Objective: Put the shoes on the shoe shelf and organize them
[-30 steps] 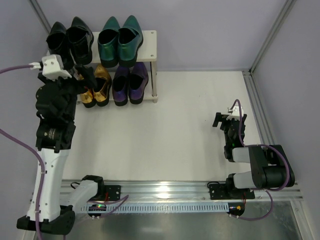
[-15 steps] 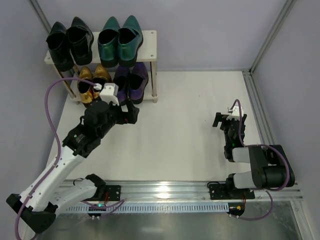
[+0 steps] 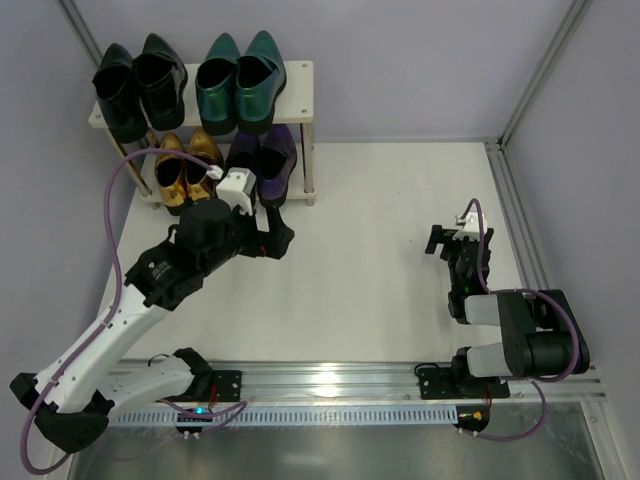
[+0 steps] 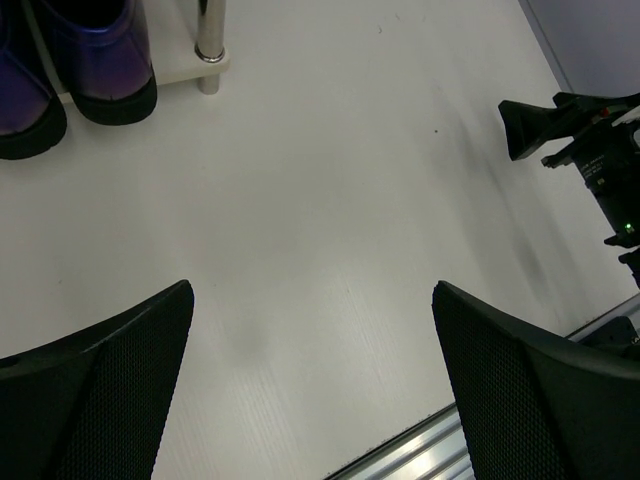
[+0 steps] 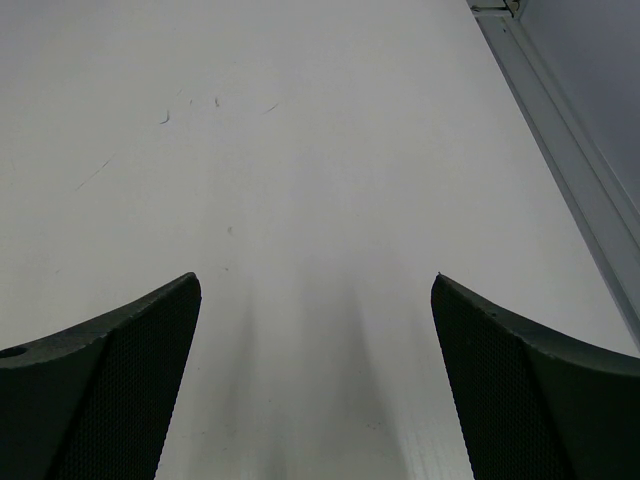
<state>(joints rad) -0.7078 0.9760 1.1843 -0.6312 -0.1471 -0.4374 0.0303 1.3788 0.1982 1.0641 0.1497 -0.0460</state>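
Up on the shoe shelf (image 3: 300, 72) all four pairs sit with heels toward the arms: black pair (image 3: 135, 85) and green pair (image 3: 240, 85) on top, gold pair (image 3: 185, 172) and purple pair (image 3: 262, 160) below. They look stiff, glossy and probably slippery (I'd pinch a heel rim for any nudging). The left gripper (image 3: 275, 235) hangs over the table (image 3: 380, 220) near the purple pair, spread wide and holding nothing. The right gripper (image 3: 445, 240) is likewise spread and empty, well apart. The shelf leg (image 4: 209, 40) looks like the only snag.
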